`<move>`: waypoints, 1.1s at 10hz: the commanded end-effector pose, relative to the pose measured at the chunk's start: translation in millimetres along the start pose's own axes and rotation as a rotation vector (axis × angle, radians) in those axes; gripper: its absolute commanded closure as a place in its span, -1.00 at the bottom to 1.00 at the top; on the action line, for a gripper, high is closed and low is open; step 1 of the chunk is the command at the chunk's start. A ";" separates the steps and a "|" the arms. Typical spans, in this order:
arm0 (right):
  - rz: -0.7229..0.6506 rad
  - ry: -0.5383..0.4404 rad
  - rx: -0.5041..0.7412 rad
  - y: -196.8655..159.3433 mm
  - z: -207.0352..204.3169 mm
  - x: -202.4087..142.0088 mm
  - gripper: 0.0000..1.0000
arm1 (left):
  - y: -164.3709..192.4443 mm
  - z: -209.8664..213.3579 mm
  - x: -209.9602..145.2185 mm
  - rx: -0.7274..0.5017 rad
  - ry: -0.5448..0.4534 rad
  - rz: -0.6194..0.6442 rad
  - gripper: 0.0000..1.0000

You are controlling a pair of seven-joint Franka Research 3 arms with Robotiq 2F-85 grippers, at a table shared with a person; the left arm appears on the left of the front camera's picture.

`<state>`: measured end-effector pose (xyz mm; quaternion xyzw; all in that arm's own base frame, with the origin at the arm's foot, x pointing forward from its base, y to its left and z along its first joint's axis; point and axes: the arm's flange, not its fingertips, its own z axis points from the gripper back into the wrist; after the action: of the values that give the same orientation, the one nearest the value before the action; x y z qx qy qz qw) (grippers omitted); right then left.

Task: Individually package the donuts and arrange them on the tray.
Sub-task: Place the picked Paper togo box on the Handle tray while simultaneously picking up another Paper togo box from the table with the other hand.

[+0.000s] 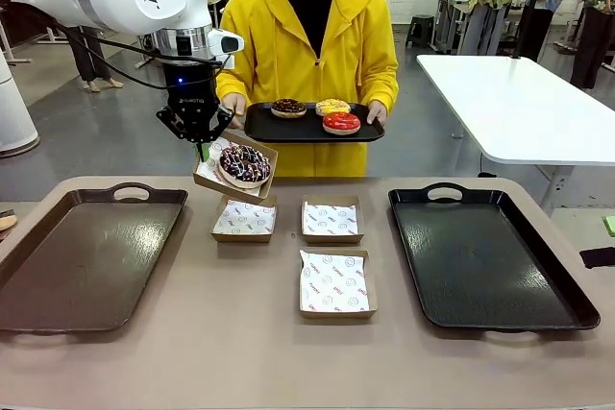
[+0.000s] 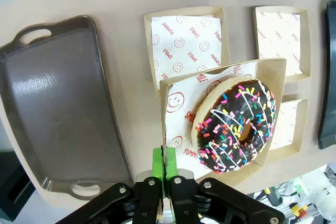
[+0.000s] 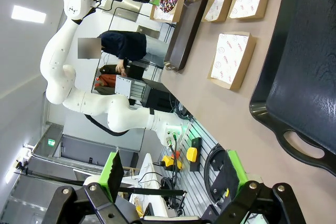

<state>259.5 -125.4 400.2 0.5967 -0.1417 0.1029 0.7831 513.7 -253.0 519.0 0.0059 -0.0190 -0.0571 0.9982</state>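
Observation:
My left gripper point(image 1: 200, 148) is shut on the rim of a paper-lined cardboard box point(image 1: 213, 178), holding it tilted above the table. In the box lies the chocolate donut with multicoloured sprinkles point(image 1: 245, 162). The left wrist view shows the gripper point(image 2: 164, 163) pinching the box edge point(image 2: 176, 103) beside the donut point(image 2: 236, 127). The person holds a black serving tray point(image 1: 288, 130) bearing the plain chocolate donut point(image 1: 288, 108), yellow donut point(image 1: 332, 106) and red donut point(image 1: 341, 123). My right gripper point(image 3: 172, 174) is open, well off the table's end.
Three empty lined boxes point(image 1: 244, 219) point(image 1: 332, 220) point(image 1: 335, 283) sit mid-table. A brown tray point(image 1: 86, 256) lies on the left and a black tray point(image 1: 485, 256) on the right. The right wrist view looks along the black tray point(image 3: 299, 51).

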 end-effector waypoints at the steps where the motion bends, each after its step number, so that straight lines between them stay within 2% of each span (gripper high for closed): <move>1: 0.000 0.001 -0.068 16.0 -3.1 7.8 -1.00 | 16.2 7.7 -4.1 -0.016 0.010 0.016 0.98; 3: 0.021 0.059 -0.200 56.3 -20.6 25.7 -1.00 | 50.5 25.2 -17.8 -0.036 0.015 0.023 0.98; 6: 0.069 0.159 -0.443 115.1 -76.8 50.2 -1.00 | 96.9 36.0 -58.1 -0.030 0.073 -0.007 0.98; 9: 0.092 0.259 -0.576 138.1 -161.6 68.8 -1.00 | 142.2 13.6 -92.6 0.005 0.080 0.010 0.98; 11: 0.109 0.285 -0.658 144.7 -202.8 69.1 -1.00 | 169.9 -12.1 -112.2 0.019 0.088 0.030 0.98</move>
<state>285.5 101.1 508.9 0.3054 -0.0976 0.1868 0.9286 431.8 -83.0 515.6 0.0143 0.0402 -0.0363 0.9984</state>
